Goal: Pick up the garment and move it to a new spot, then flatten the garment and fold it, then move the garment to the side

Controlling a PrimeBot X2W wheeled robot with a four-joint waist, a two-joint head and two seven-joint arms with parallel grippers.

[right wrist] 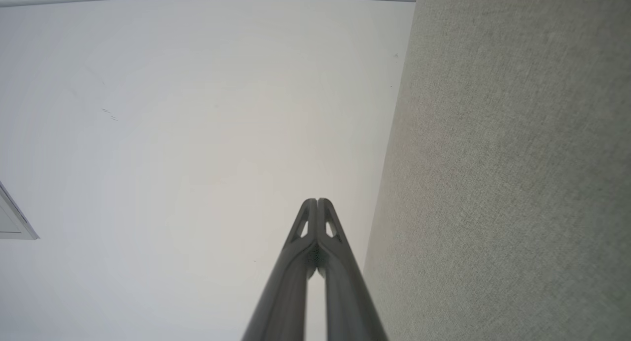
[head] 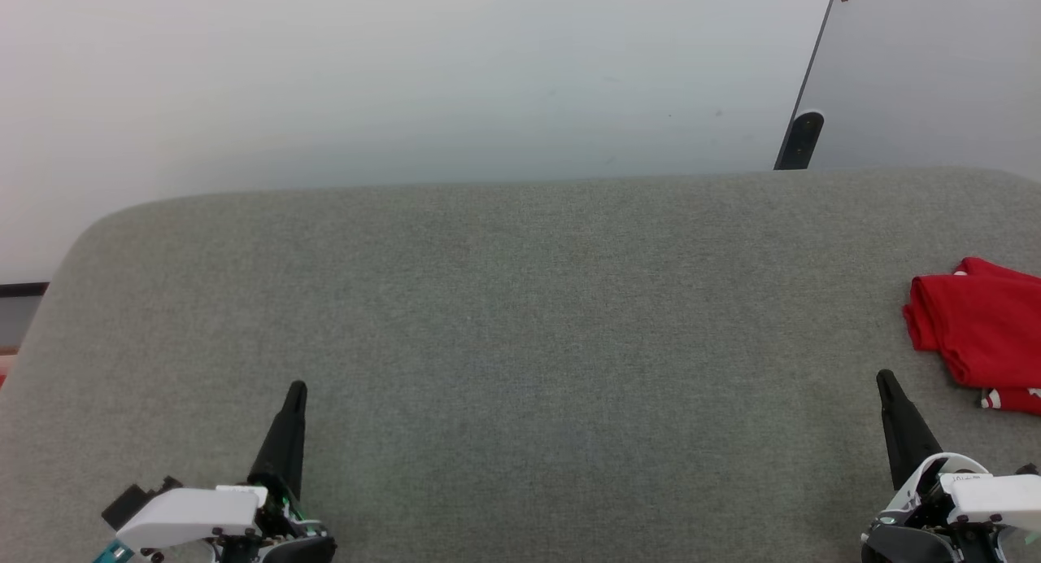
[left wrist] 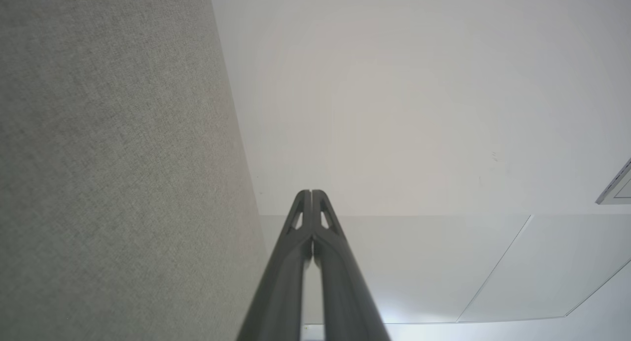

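The red garment (head: 980, 335) lies folded into a small bundle at the far right of the grey fabric table (head: 520, 343), partly cut off by the frame edge, with a bit of white-and-red striped trim at its lower edge. My right gripper (head: 885, 377) hovers just left of and below it, apart from the cloth; its fingertips (right wrist: 318, 203) are pressed together with nothing between them. At the lower left my left gripper (head: 297, 388) stands far from the garment, its fingers (left wrist: 311, 195) also shut and empty.
A white wall rises behind the table's rounded far edge. A dark post (head: 799, 140) and a grey panel stand at the back right. Wide bare grey fabric stretches between the two grippers.
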